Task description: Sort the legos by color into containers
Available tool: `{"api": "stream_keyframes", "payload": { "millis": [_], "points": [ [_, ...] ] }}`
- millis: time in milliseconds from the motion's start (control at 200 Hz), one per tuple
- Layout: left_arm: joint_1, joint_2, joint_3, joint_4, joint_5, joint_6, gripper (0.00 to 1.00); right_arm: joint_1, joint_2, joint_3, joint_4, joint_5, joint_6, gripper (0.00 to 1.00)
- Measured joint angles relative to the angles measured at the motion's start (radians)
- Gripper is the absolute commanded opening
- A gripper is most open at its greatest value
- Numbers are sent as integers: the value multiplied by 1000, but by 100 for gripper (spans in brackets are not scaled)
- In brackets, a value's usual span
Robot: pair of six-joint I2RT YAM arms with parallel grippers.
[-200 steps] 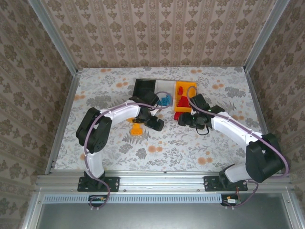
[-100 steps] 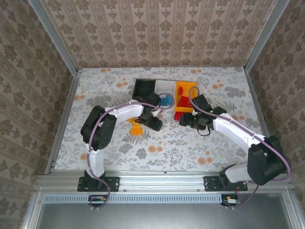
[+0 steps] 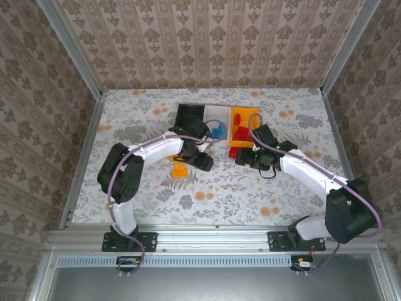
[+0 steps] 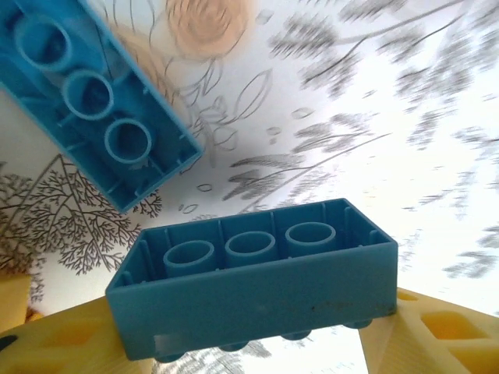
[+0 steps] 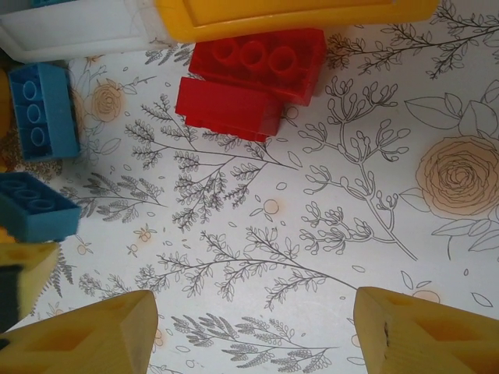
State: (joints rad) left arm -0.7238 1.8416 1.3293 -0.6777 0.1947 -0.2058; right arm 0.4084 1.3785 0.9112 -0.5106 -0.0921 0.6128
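In the left wrist view a blue lego [image 4: 257, 280] lies upside down between my left gripper's [image 4: 253, 339] yellow fingers [image 4: 62, 343], which are shut on its ends. A second blue lego [image 4: 86, 93] lies on the table just beyond. From above, the left gripper [image 3: 203, 162] is in front of the white container [image 3: 216, 113], which holds blue legos [image 3: 218, 132]. My right gripper [image 5: 253, 335] is open over bare table. Two red legos [image 5: 249, 78] lie ahead of it, against the orange-yellow container [image 5: 296, 12]. That container [image 3: 243, 113] holds red pieces [image 3: 240, 133].
The black container [image 3: 189, 115] stands left of the white one. An orange lego [image 3: 180, 170] lies on the table beside the left arm. The two grippers are close together at the table's middle. Metal rails and patterned walls border the table.
My left gripper has closed from wide open onto the blue lego, and its arm shifted slightly. The right arm has barely moved.
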Motion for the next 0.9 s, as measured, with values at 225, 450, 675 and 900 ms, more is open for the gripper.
{"api": "stream_keyframes", "payload": {
  "millis": [225, 450, 675, 900],
  "points": [
    [47, -62, 167, -47, 15, -6, 66, 0, 57, -22, 55, -29, 24, 69],
    [66, 39, 419, -90, -35, 12, 66, 0, 55, -52, 59, -29, 23, 69],
    [64, 301, 655, -146, -93, 44, 66, -5, -31, -81, 16, -7, -2, 70],
    [57, 465, 842, -232, -126, 72, 73, -34, -121, -138, -32, 16, -15, 70]
  ]
}}
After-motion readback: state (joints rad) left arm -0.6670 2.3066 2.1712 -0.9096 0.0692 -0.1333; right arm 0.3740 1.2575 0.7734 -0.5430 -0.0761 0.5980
